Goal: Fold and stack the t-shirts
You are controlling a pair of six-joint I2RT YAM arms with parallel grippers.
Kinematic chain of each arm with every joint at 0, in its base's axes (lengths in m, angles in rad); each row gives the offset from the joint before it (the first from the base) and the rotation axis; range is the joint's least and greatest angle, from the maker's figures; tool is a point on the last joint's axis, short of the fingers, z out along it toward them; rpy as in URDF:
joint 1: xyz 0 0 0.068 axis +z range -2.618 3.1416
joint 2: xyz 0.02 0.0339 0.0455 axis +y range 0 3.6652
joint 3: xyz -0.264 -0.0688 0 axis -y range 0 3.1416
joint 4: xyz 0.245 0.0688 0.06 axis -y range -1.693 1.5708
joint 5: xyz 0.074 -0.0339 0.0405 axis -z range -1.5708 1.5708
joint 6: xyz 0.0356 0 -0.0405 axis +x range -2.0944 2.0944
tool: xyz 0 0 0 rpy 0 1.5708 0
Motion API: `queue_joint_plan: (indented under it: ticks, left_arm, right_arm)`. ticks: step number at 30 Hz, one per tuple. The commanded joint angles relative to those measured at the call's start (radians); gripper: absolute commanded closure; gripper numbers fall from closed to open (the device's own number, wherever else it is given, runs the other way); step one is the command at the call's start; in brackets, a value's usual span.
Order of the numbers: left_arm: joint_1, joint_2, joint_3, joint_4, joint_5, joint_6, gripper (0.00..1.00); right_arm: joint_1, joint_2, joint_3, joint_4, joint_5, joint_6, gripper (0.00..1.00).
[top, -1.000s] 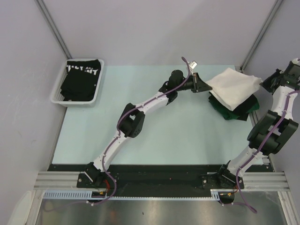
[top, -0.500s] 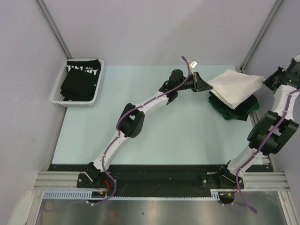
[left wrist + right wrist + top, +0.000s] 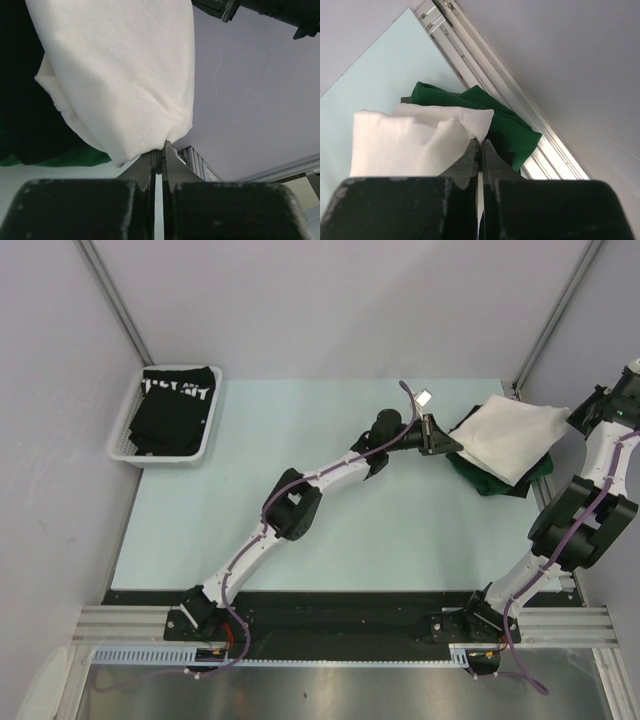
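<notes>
Both tools are pinched tight on the folded white shirt (image 3: 510,438). The left tool (image 3: 160,150) has its left corner and the right tool (image 3: 479,146) has the opposite one, so it hangs between them over the pile at the far right of the worktop (image 3: 300,440). The pile looks like a green shirt (image 3: 512,125) with a black shirt (image 3: 20,100) on it. Can't tell if the white one's middle touches the pile.

I'd say the job right now is setting it on top. Bring both corners down level and together, with a bit of tension so the fold doesn't pop open. Square it over the pile, let go only once the pile carries the weight, then back out sideways without dragging.

The long axis runs left to right between the tools, roughly along the far edge. The plain side is up and the collar is hidden, so no idea which end is the neck.
</notes>
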Motion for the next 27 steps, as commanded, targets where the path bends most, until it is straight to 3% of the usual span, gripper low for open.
queue_joint_plan:
  ticks: [1,24,27]
  left_arm:
    - [-0.001,0.012,0.05,0.084,-0.023,-0.017,1.0]
    - [0.029,-0.045,-0.055,0.09,0.002,0.004,1.0]
    - [0.03,-0.043,-0.053,0.095,0.0,-0.002,1.0]
  right_arm:
    - [-0.06,0.013,-0.007,0.094,0.119,0.01,1.0]
    - [0.012,0.188,-0.118,0.091,0.252,0.016,1.0]
    - [0.014,0.169,-0.115,0.098,0.292,0.019,0.92]
